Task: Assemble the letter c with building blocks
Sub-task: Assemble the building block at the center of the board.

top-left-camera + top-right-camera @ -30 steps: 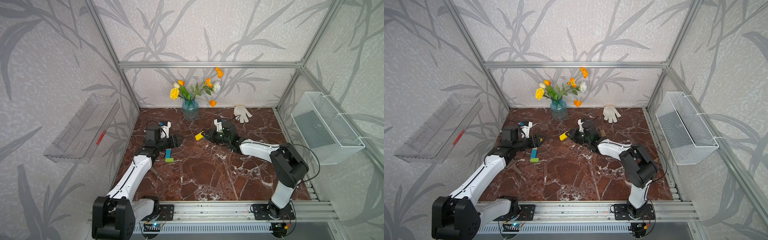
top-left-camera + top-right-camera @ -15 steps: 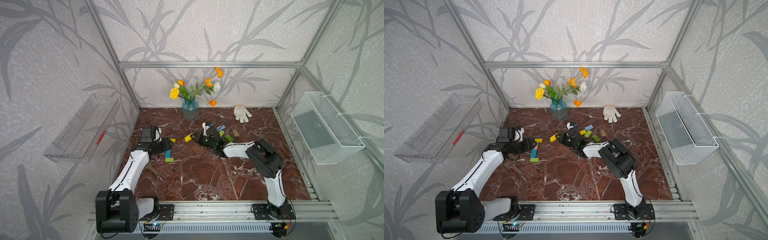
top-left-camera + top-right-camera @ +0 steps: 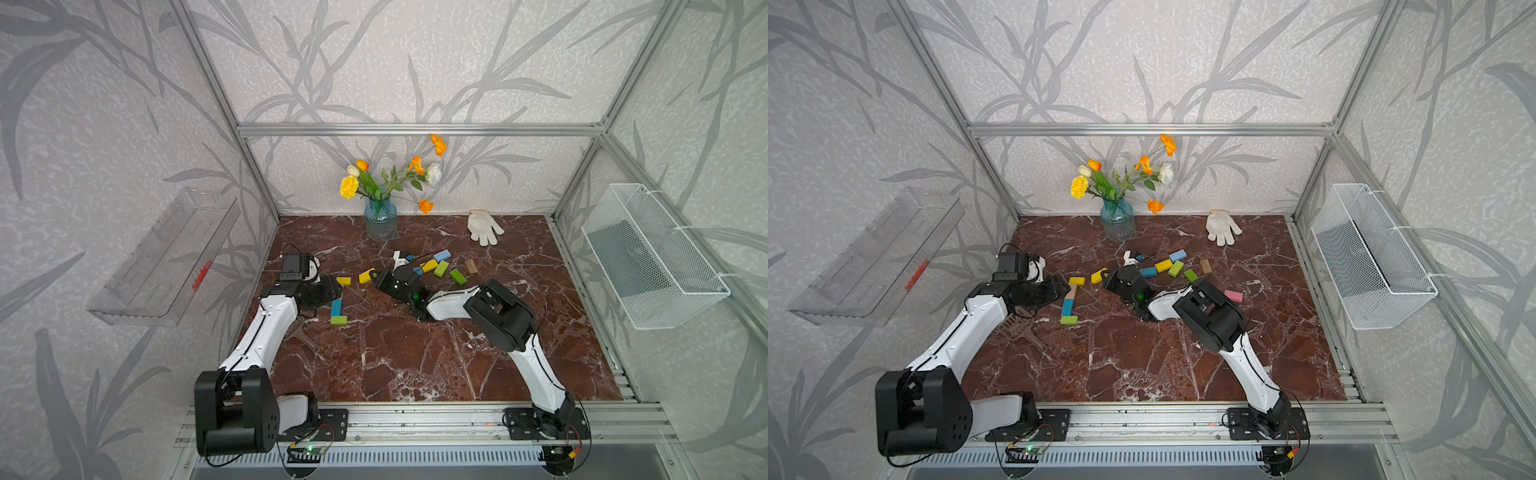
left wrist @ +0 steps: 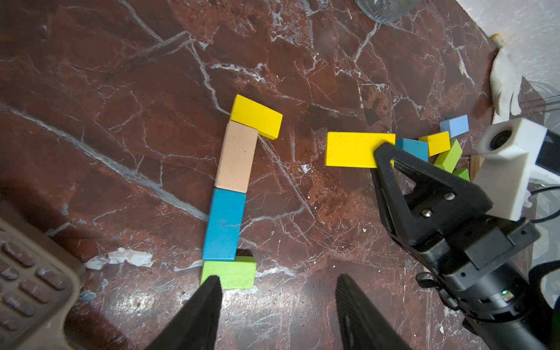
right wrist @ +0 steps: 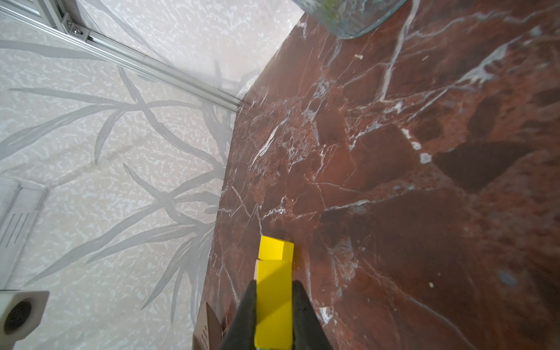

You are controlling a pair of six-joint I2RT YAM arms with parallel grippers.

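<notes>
By the block column [image 4: 225, 224], right arm [image 3: 449, 297] reaches low, jaws clamping a yellow block [image 4: 348, 150] (left jaws gape).

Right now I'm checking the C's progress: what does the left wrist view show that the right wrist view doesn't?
Only left wrist: the green block, teal block, loose block pile and white glove. Only right wrist: the clear wall shelf and the left arm's camera. Both: the yellow block gripped by the right end effector, the placed yellow block, the vase base.

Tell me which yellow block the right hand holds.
The middle yellow block, clamped in the right hand. The column's yellow block touches the tan block; the pile's yellow block lies among loose blocks.
</notes>
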